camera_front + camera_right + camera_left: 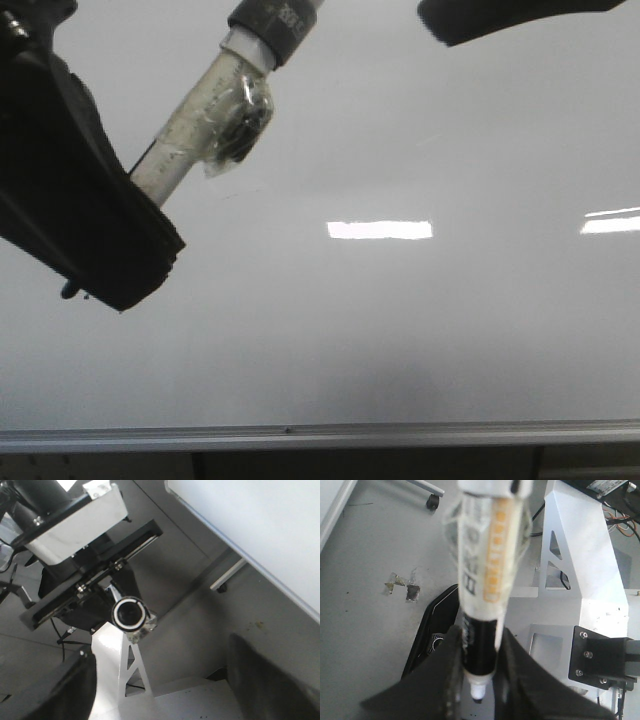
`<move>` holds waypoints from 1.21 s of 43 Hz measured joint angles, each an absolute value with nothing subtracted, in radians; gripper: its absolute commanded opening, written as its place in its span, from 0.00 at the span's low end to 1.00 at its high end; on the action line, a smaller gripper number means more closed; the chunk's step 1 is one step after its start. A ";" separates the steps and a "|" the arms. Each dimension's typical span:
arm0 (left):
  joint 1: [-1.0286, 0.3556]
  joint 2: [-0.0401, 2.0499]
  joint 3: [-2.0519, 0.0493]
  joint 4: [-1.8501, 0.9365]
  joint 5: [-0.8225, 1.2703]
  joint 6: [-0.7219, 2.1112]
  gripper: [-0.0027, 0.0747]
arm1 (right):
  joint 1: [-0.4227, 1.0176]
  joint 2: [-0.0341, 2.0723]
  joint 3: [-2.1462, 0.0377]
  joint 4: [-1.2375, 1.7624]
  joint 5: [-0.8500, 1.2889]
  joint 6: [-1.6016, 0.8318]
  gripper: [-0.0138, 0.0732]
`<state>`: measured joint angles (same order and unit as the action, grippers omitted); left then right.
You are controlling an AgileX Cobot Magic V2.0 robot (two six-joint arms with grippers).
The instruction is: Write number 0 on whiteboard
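Front view: left tool [150, 225] clamps marker [215, 110] over whiteboard [400, 330].

1. A caster wheel [432, 501] stands on the grey floor [365, 550].
2. Scraps of tape [402, 584], possibly foil-backed, are stuck to that floor.
3. A white metal frame [585, 575] with triangular cut-outs stands nearby.
4. Coloured wires [615, 520] run behind the frame.

The left gripper [120, 250] covers the whiteboard's [400, 330] left edge, hiding any ink there. The marker [210, 120] is cut off by the front view's top edge. The right gripper's fingers [270, 680] are blurred and cropped at the frame edge.
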<state>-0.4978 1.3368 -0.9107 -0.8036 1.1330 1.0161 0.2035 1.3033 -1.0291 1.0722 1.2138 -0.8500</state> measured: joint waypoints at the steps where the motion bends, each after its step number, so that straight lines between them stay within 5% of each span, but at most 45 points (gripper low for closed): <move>1: -0.498 1.337 -0.911 -0.804 1.133 1.016 0.01 | 0.223 1.315 -1.029 1.074 1.214 -0.850 0.83; 35: -0.498 1.337 -0.911 -0.804 1.135 1.016 0.01 | 0.418 1.441 -1.029 1.194 1.074 -0.940 0.81; 52: -0.498 1.337 -0.911 -0.804 1.141 1.018 0.01 | 0.418 1.447 -1.029 1.198 1.121 -0.940 0.18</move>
<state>-0.4978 1.3368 -0.9107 -0.8036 1.1412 1.0181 0.4176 1.4474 -1.0291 1.1975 1.1214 -0.9398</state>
